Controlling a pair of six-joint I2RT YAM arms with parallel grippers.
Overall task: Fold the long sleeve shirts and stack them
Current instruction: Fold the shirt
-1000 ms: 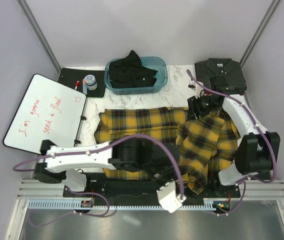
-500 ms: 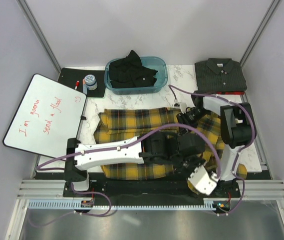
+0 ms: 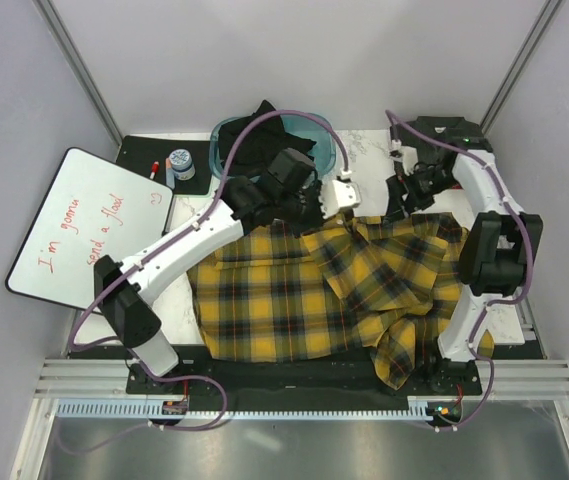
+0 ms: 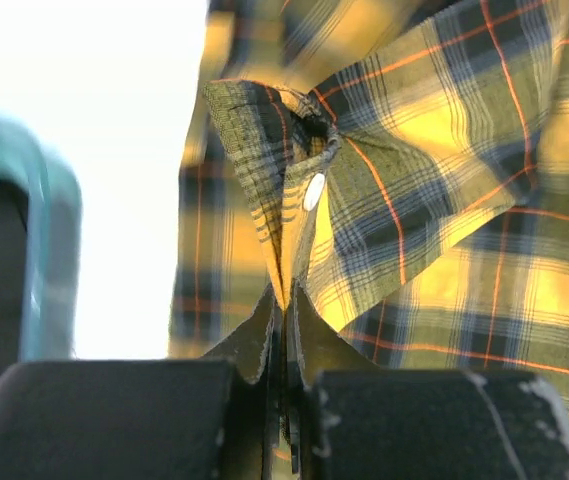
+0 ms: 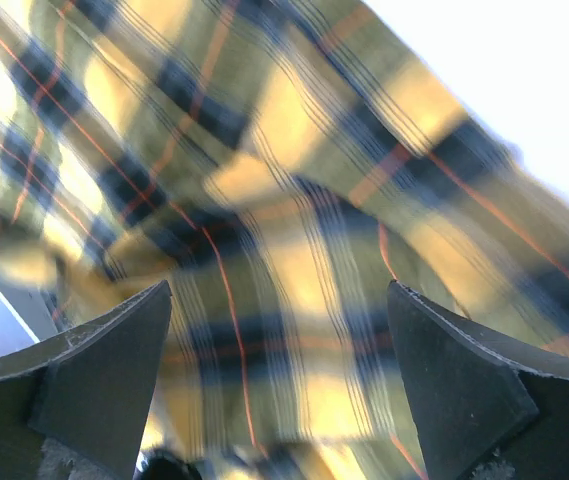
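**Yellow-and-black plaid shirt spread mid-worktop**

Its right part is bunched and spills over the near edge. The left claw is clenched on a buttoned edge of the cloth, toward the far edge — the right claw hangs released, with fabric just beneath.

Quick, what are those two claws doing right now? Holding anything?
Left gripper: closed, pinching a fold of the plaid shirt.
Right gripper: open, holding nothing; plaid fabric lies beyond its fingers.
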